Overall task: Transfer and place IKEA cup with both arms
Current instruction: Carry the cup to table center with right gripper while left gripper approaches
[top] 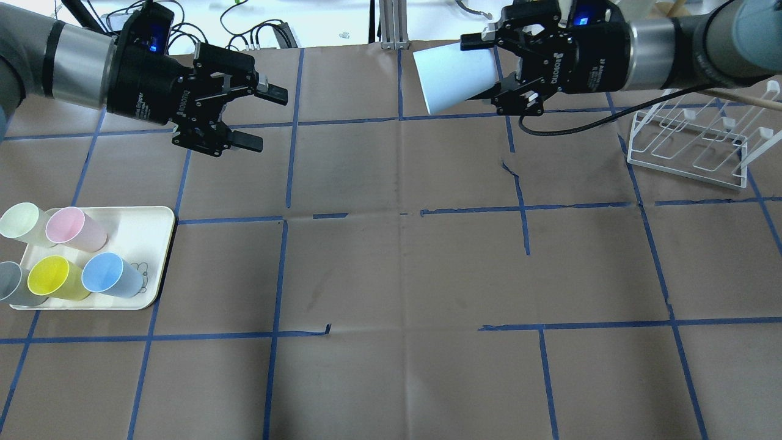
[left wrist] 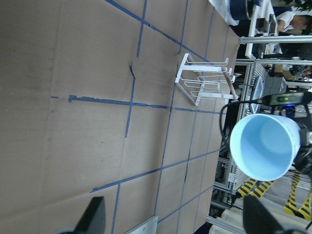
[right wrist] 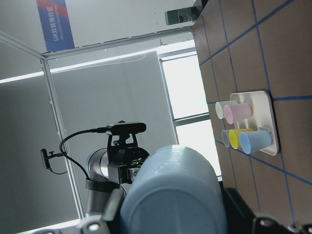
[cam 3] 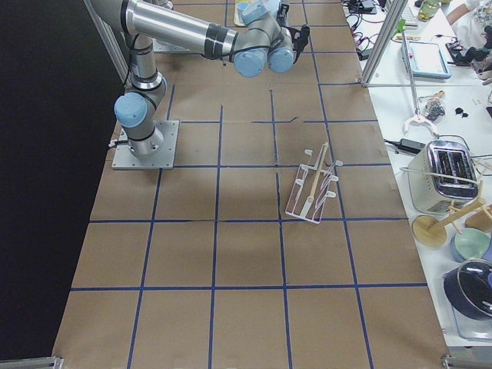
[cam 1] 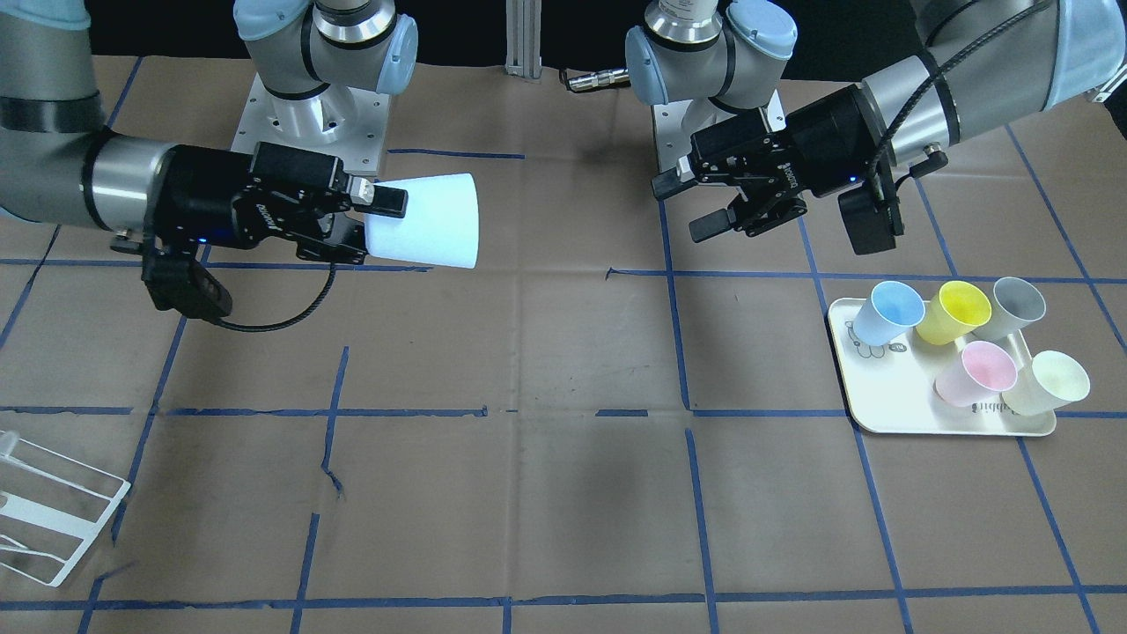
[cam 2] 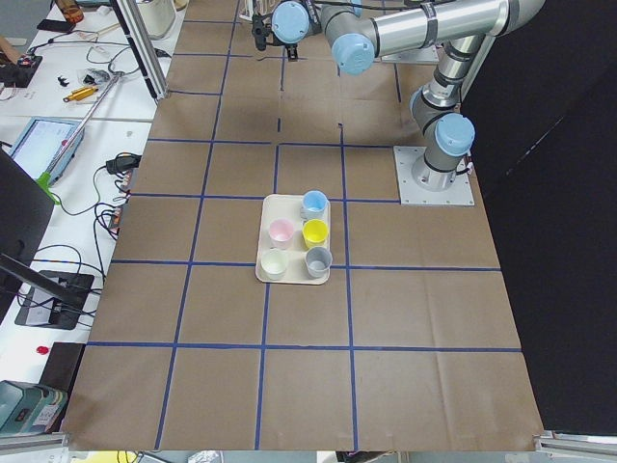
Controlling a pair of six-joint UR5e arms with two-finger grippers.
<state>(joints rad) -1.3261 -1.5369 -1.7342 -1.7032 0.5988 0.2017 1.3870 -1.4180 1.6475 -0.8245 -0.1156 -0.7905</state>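
Note:
My right gripper [top: 492, 71] is shut on the pale-blue IKEA cup [top: 453, 80]. It holds the cup on its side above the table, with the mouth turned toward my left arm. In the front view the cup [cam 1: 429, 221] sits between the right gripper's [cam 1: 380, 225] fingers. My left gripper [top: 264, 119] is open and empty, well apart from the cup, and also shows in the front view [cam 1: 688, 208]. The left wrist view looks into the cup's blue mouth [left wrist: 265, 146]. The right wrist view shows its base [right wrist: 173, 190].
A cream tray [top: 154, 231] at the robot's left holds a second blue cup [top: 110, 275] and yellow, pink, grey and pale-green cups; it also shows in the front view [cam 1: 889, 392]. A white wire rack [top: 690, 143] stands on the robot's right side.

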